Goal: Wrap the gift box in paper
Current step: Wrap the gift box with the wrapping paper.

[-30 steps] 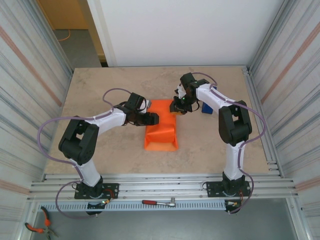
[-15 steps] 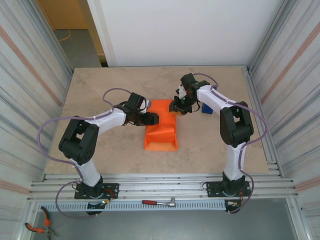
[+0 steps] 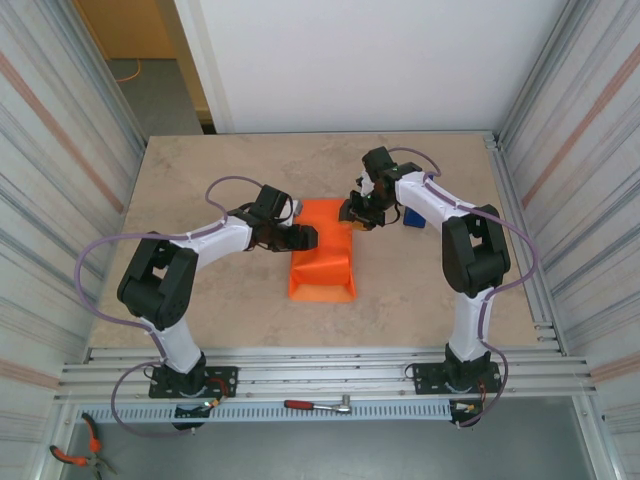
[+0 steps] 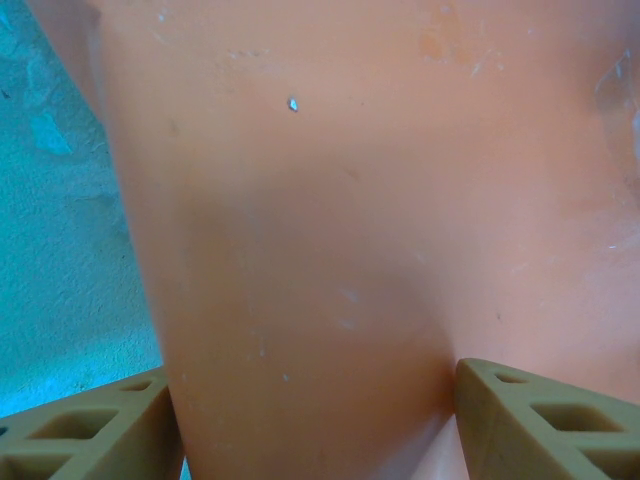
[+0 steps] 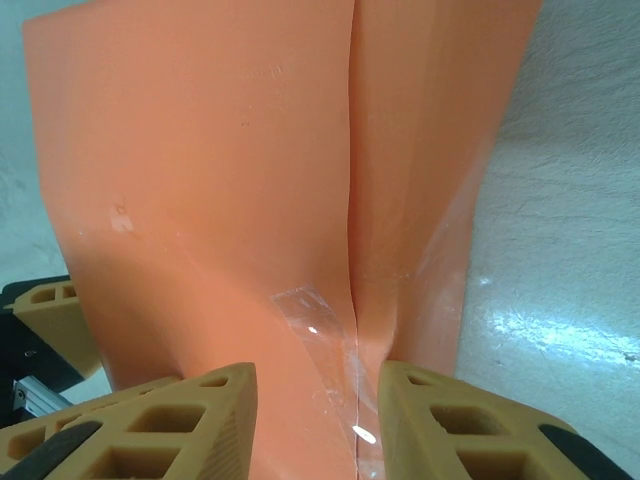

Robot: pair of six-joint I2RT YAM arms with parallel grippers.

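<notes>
- Paper [image 3: 322, 262]: orange sheet folded into a bundle at mid-table, its long side running near to far and the near end splayed a little wider. The gift box is covered by it.
- Seam [image 5: 350, 200]: in the right wrist view two paper edges meet along a straight line, and a strip of clear tape [image 5: 315, 335] lies across it near the fingers.
- Left gripper [image 3: 303, 238]: reaches in from the left over the bundle's left edge. In the left wrist view the fingers [image 4: 85, 435] stand apart and paper spans the gap up to both inner faces. Whether they clamp it cannot be told.
- Right gripper [image 3: 355, 215]: sits at the bundle's far right corner. Its fingers [image 5: 470, 430] are apart, with the taped seam showing in the gap.
- Tape dispenser [image 3: 413, 216]: blue, just right of the right arm's wrist and apart from the paper.
- Table [image 3: 200, 180]: beige stone-patterned top.
- Ratchet wrench [image 3: 318, 405]: lies on the near rail between the arm bases.
- Pliers [image 3: 75, 455]: red-handled, at the near left corner.
</notes>
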